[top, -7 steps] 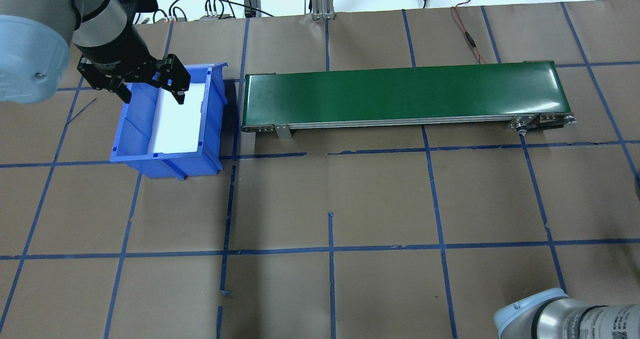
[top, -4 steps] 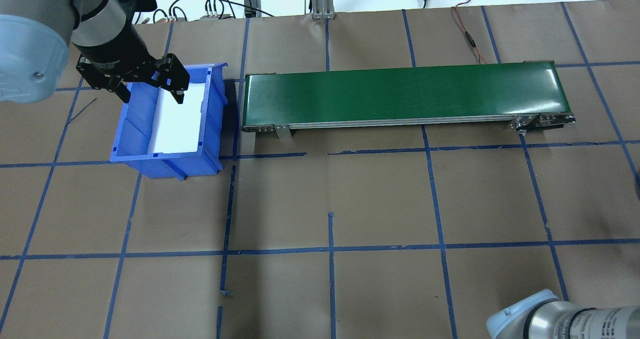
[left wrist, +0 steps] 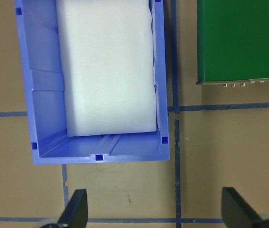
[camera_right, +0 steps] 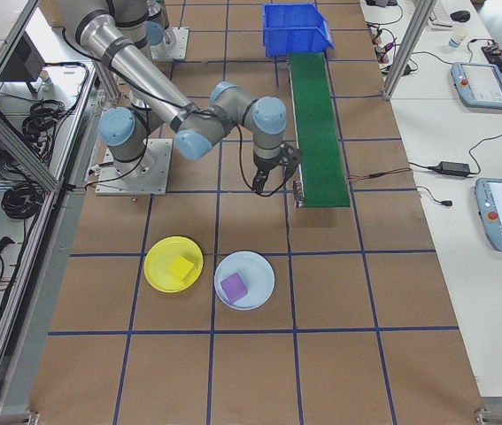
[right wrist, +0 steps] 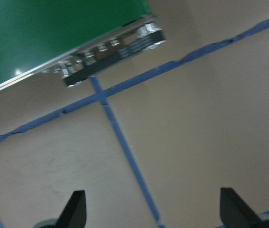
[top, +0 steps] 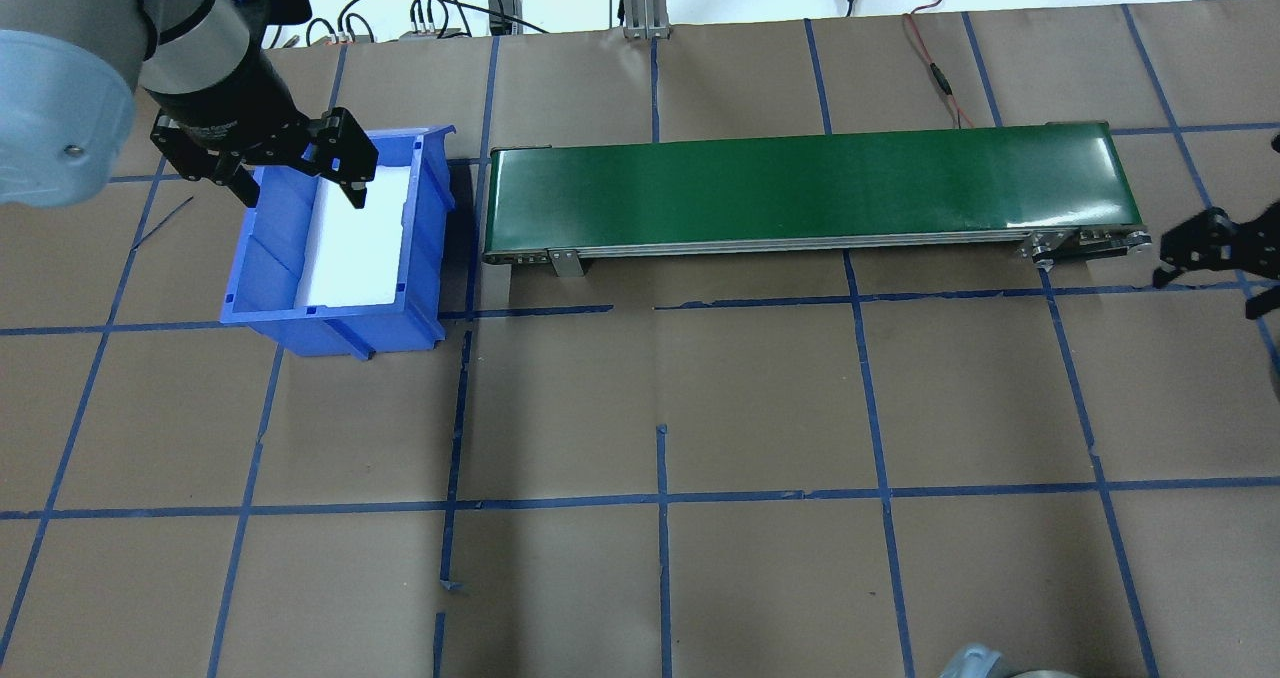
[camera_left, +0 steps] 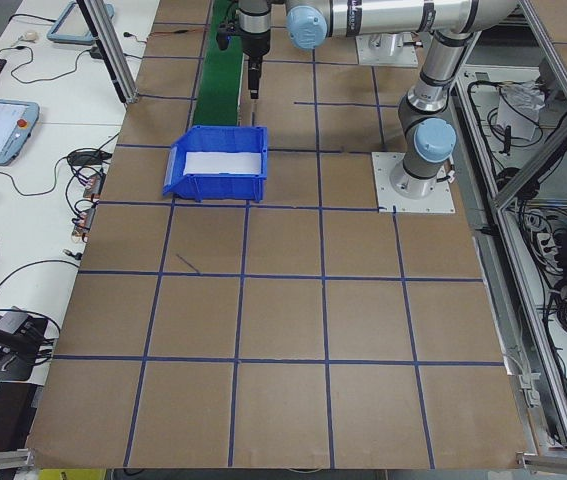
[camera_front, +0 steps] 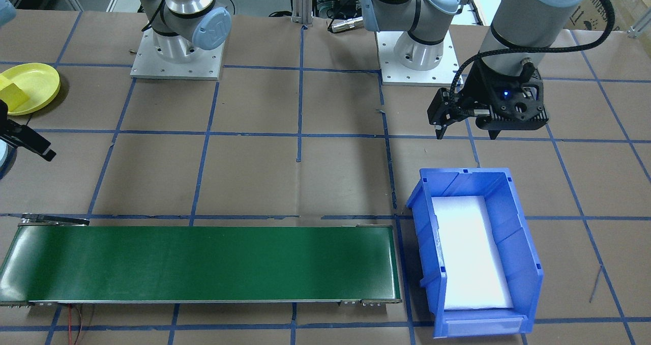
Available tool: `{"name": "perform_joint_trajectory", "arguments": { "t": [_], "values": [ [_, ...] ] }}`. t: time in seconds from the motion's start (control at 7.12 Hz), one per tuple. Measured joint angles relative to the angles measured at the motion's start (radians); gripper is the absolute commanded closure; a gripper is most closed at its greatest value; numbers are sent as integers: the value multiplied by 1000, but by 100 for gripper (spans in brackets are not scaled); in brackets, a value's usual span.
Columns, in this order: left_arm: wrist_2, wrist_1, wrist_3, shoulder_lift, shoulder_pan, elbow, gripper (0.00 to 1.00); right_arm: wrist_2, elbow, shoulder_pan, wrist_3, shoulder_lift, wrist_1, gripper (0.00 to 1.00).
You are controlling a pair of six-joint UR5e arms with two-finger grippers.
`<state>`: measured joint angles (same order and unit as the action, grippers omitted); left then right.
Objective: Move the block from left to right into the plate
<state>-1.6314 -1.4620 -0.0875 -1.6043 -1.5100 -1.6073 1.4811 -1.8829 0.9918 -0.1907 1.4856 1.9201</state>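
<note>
- Basically done, I judge: blue plastic bin (camera_front: 478, 248) at lower right of the front view holds only its white foam liner (camera_front: 470, 253), and long green conveyor belt (camera_front: 203, 263) carries nothing.
- Small yellow block (camera_right: 181, 266) sits in the round yellow plate (camera_right: 156, 276), purple block (camera_right: 234, 286) in the pale blue plate (camera_right: 259, 292), lower centre of the right side view.
- My left gripper (top: 300, 183), upper left overhead, is spread wide, empty, over the bin's rim.
- My right gripper (top: 1215, 268), at the right edge beside the belt's end, is also spread, carrying nothing.
- Left to do: nothing visible to move.

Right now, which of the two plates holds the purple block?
The pale blue round plate holds the purple block; the yellow round plate beside it holds a yellow block.
</note>
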Motion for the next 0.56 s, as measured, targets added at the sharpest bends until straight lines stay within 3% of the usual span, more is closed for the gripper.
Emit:
{"name": "perform_joint_trajectory", "arguments": {
  "t": [0.42, 0.56],
  "values": [
    [-4, -4, -1, 0, 4, 8, 0, -8, 159, 295, 169, 5, -114, 0],
    [-4, -8, -1, 1, 4, 6, 0, 17, 263, 376, 184, 16, -216, 0]
  ]
}}
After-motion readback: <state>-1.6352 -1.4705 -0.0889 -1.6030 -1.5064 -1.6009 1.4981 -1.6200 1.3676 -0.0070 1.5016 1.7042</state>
